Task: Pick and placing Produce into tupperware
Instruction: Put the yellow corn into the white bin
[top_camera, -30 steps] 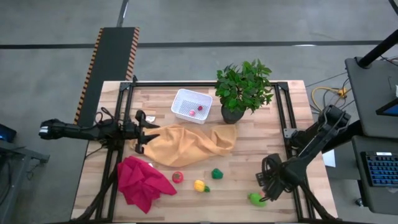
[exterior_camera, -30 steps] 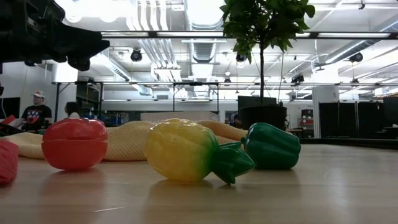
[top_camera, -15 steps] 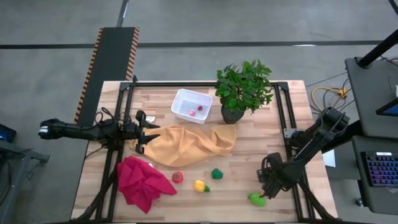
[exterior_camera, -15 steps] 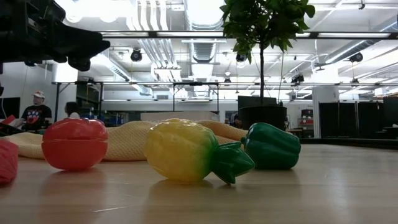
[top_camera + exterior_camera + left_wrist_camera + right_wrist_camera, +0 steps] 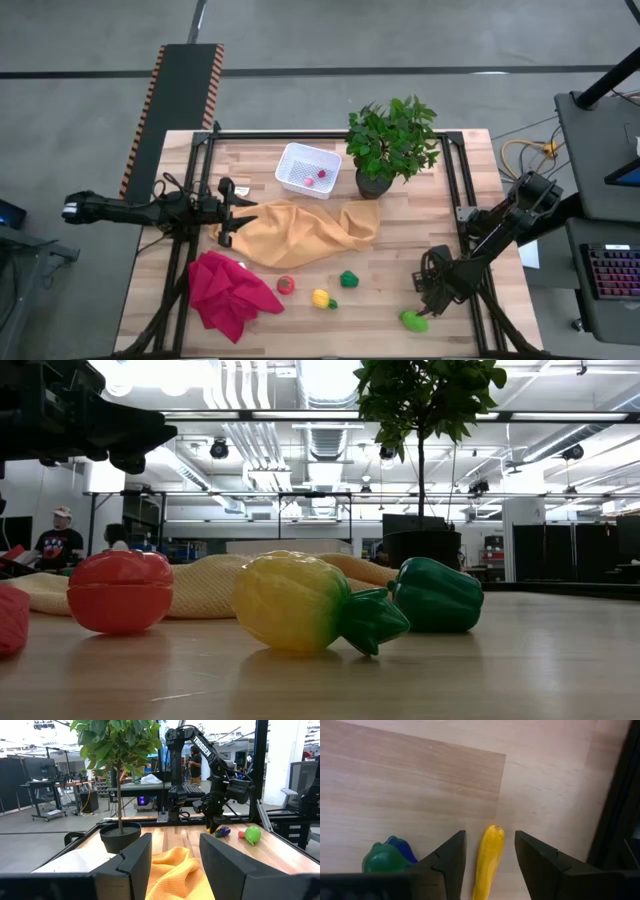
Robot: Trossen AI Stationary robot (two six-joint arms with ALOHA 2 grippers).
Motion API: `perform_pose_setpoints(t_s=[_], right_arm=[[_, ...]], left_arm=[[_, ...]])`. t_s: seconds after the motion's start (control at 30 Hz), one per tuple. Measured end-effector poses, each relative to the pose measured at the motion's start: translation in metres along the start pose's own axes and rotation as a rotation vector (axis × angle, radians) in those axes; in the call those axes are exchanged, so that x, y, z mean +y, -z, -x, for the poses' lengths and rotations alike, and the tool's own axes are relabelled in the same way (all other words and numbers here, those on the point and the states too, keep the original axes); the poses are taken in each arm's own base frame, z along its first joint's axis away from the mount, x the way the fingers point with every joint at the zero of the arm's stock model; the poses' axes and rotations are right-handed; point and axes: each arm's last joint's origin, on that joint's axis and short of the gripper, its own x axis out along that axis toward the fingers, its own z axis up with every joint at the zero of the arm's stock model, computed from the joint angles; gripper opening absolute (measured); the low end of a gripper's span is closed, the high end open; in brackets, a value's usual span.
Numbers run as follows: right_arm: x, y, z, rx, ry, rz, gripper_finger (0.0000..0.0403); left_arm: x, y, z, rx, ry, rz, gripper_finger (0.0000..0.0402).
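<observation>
The white tupperware point(image 5: 308, 170) stands at the table's far middle with small red and pink pieces in it. On the near side of the table lie produce pieces: a red one point(image 5: 286, 285), a yellow-green one point(image 5: 320, 298), a green pepper point(image 5: 348, 279) and a bright green one point(image 5: 410, 320). My right gripper point(image 5: 428, 298) points down near the right near corner. It is open, its fingers on either side of a long yellow piece point(image 5: 488, 862) lying on the table, with a green and blue piece point(image 5: 386, 857) beside it. My left gripper point(image 5: 226, 212) waits open at the left, level.
A potted plant point(image 5: 390, 145) stands right of the tupperware. An orange cloth point(image 5: 305, 232) lies across the table's middle and a red cloth point(image 5: 228, 292) at the near left. Black frame rails point(image 5: 448, 200) run along the table's sides. People point(image 5: 60, 540) show in the room behind.
My right gripper has sunk toward the table near the right near corner, still pointing down, over the yellow piece. The produce and the cloths lie where they were.
</observation>
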Motion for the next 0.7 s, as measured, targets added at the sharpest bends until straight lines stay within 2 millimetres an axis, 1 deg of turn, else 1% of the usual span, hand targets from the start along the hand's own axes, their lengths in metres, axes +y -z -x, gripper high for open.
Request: perform_pose_setpoints(t_s=[0.23,0.57,0.7], right_arm=[[-0.0006,0.0016,-0.0017,0.006,-0.015,0.015,0.0128],[-0.0002,0.0026,-0.0023,0.007,-0.024,0.03,0.0053],[-0.0005,0.0026,-0.0024,0.011,-0.017,0.03,0.0032]], left_arm=[[0.0,-0.0002,0.0001,-0.002,0.0,0.0,0.0152],[0.0001,-0.0001,0.0001,-0.001,-0.001,0.0,0.0152],[0.0,-0.0002,0.0,-0.001,0.0,0.0,0.0152]])
